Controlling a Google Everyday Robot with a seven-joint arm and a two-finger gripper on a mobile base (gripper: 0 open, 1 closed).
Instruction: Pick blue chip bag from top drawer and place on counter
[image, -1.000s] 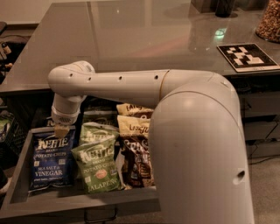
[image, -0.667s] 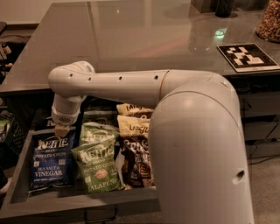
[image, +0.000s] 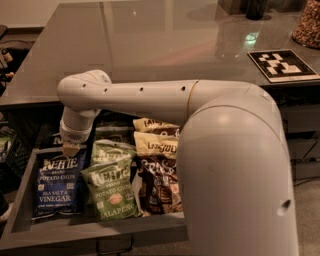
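The gripper (image: 70, 149) hangs inside the drawer (image: 90, 231), at the top edge of the blue chip bag (image: 55, 187), which leans back near the left wall. The space straight above the bag's lower part is open. On the bag's right a green bag (image: 112, 192) sits just beside it, so that side is tight. A second green bag (image: 111, 149) and the brown bags (image: 160, 186) pack the rest of the drawer. The arm (image: 150, 95) spans the drawer's back half. Behind it the tabletop (image: 150, 45) offers a wide open surface. A checkered board (image: 282, 65) and a jar (image: 306, 25) stand at its far right.
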